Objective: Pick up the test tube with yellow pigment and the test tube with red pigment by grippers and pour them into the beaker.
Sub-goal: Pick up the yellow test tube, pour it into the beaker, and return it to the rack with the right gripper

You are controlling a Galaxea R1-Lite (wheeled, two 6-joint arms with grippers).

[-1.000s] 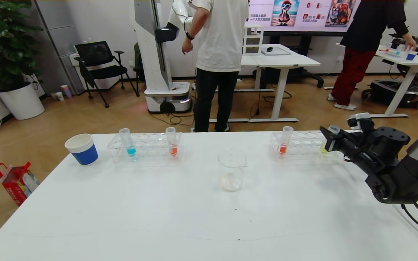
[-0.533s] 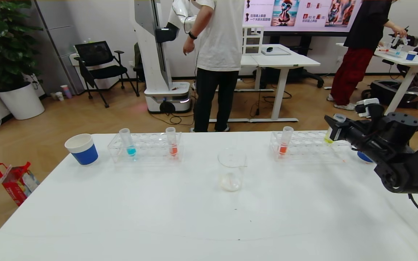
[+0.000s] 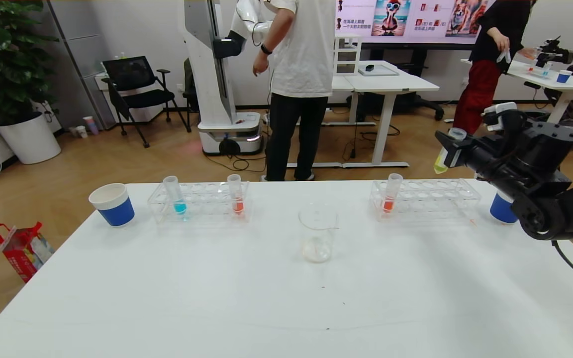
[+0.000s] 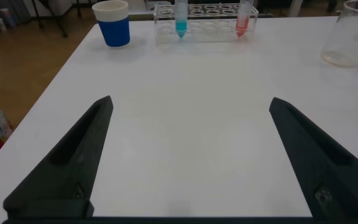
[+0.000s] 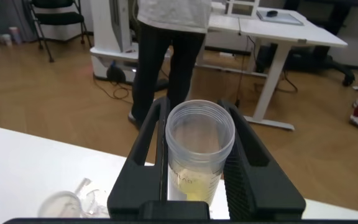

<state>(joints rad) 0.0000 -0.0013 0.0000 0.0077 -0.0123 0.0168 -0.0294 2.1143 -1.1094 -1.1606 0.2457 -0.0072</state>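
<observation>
A white table (image 3: 246, 298) held two clear racks along its far side. The left rack (image 3: 199, 201) carried a tube with turquoise-blue liquid (image 3: 173, 195) and, to its right, a tube with orange-red liquid (image 3: 236, 194). The right rack (image 3: 426, 198) carried the test tube with red pigment (image 3: 391, 193) at its left end, upright, with a little orange-red liquid at the bottom. Between the racks and nearer the robot stood the beaker (image 3: 318, 232), clear glass, with only a faint pale residue at its base. A blue-and-white paper cup (image 3: 112, 204) sat at the far left, and a second blue cup (image 3: 502, 209) stood just right of the right rack, partly hidden by the arm.

The right gripper (image 3: 449, 151) was raised above the right end of the right rack, its two black fingers clamped on the test tube with yellow pigment (image 3: 445, 150). That tube hung clear of the rack, slightly tilted, with a little yellow-green liquid at its tip. The right wrist view looked down into its open mouth, the fingers (image 5: 151, 146) pressed against both sides.

The left gripper (image 4: 191, 162) hovered low over the near left part of the table, fingers spread wide apart and holding nothing.
</observation>
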